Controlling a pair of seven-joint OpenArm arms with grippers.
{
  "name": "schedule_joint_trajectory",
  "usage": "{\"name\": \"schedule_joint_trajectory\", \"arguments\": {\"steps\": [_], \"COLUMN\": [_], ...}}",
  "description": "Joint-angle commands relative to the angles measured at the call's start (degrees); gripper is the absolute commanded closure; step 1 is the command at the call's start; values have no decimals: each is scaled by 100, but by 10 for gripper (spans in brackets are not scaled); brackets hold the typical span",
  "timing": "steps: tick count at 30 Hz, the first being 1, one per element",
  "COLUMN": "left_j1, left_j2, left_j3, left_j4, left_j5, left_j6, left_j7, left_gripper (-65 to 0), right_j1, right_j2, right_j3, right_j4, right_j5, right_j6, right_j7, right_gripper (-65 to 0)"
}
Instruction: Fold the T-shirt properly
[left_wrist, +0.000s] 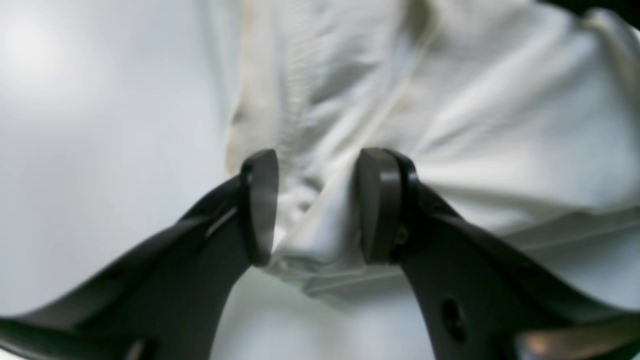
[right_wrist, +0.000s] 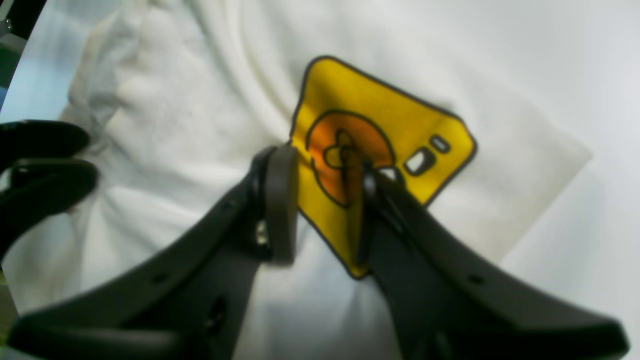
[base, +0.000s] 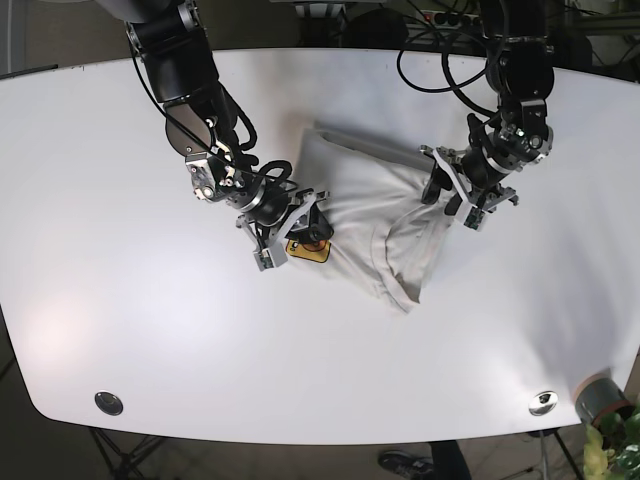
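T-shirt (base: 375, 215): white, bunched and creased, near the middle of the worktop (base: 120, 300), a little toward its far edge; its outline is hard to read among the folds.
Yellow print (right_wrist: 350, 120): a yellow patch with a black outline and an orange circle; partly covered by the right gripper's fingers in the right wrist view, partly hidden under the gripper in the base view.
Left gripper (left_wrist: 315, 205): fingers partly closed, pinching a gathered fold of the T-shirt; the fold's lower end is blurred.
Right gripper (right_wrist: 325, 200): fingers a little apart over the print; whether they pinch the cloth cannot be told.
Hidden parts: sleeves and collar cannot be made out clearly.
Blur: both wrist views are soft, edges of cloth indistinct.
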Motion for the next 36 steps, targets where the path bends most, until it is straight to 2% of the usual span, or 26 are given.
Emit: {"name": "schedule_joint_trajectory", "arguments": {"steps": [1, 11, 15, 22, 26, 33, 36], "left_j1": [-96, -307, -281, -105, 88, 660, 827], "left_j2": [-295, -550, -541, -374, -154, -84, -75], "left_j3": [-28, -538, -635, -626, -512, -81, 24], "left_j4": [-213, -371, 253, 939, 1176, 1317, 1273], "left_j5": [-89, -98, -107, -89, -54, -54, -63], "left_j6": [-24, -41, -41, -41, -33, -33, -33], "left_j7": [-101, -92, -74, -65, -65, -65, -65], "left_gripper": [-244, -244, -244, -244, -244, -244, -244], "right_j1": [59, 51, 42, 147, 358, 965, 1167], "right_j2": [127, 321, 321, 329, 435, 567, 655], "right_j3": [24, 33, 33, 33, 33, 33, 33], "right_j4": [20, 486, 1102, 1559, 1295, 346, -156], "right_j5": [-120, -76, -76, -111, -138, -138, -138], "right_j6": [-120, -137, -146, -155, -155, -120, -102], "right_j7": [-71, -159, -554, -625, -625, -581, -370], "right_gripper": [-154, -154, -152, -152, -152, -152, -152]}}
